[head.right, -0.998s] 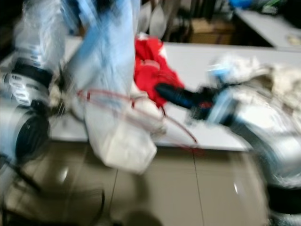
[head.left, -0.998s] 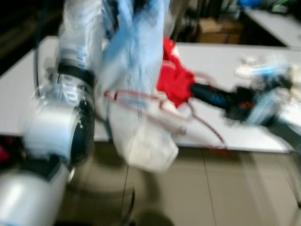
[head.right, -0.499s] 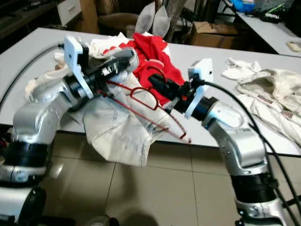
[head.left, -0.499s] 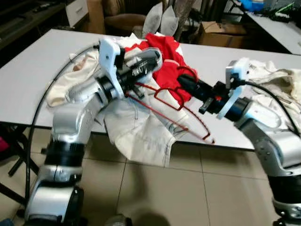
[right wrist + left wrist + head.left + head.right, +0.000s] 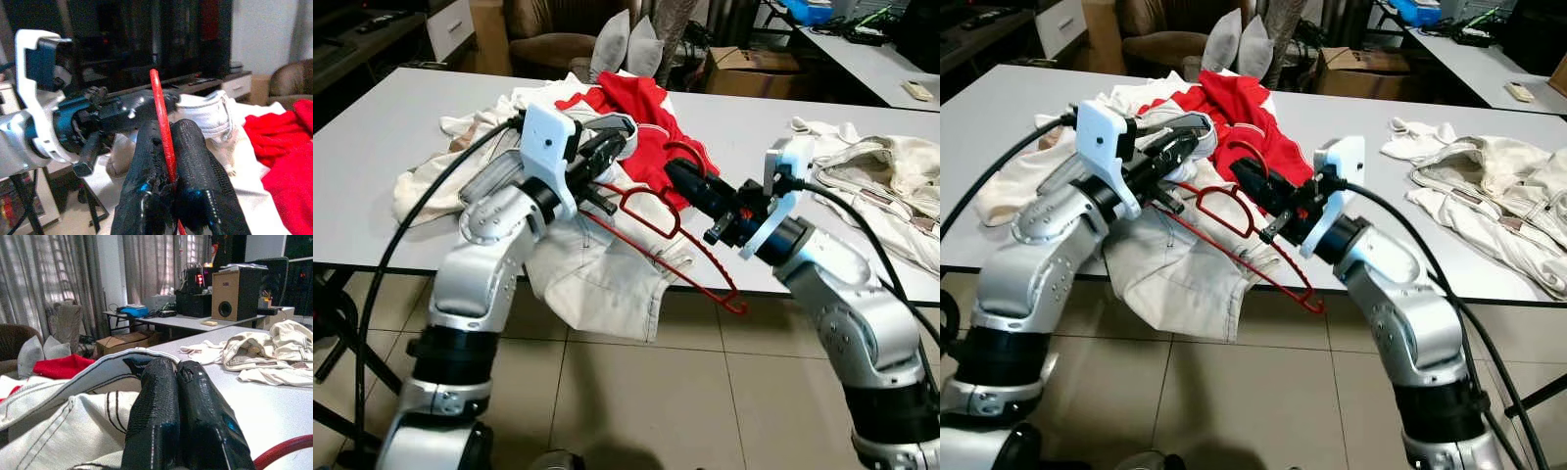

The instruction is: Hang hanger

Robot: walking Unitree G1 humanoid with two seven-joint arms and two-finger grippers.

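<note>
My right gripper [image 5: 168,147] is clamped on the red hanger [image 5: 651,235], holding it over the table's [image 5: 372,157] front edge. My left gripper [image 5: 177,382] has its fingers pressed together, pinching the white garment [image 5: 597,284] that drapes over that edge. A red garment [image 5: 641,117] lies behind, mid-table.

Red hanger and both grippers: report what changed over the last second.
The camera swung and steadied, but the grippers moved too, the left one mostly downward. The right gripper stays shut on the red hanger; the left gripper stays shut on the white garment. Hanger and garment remain over the table edge, unhung.
</note>
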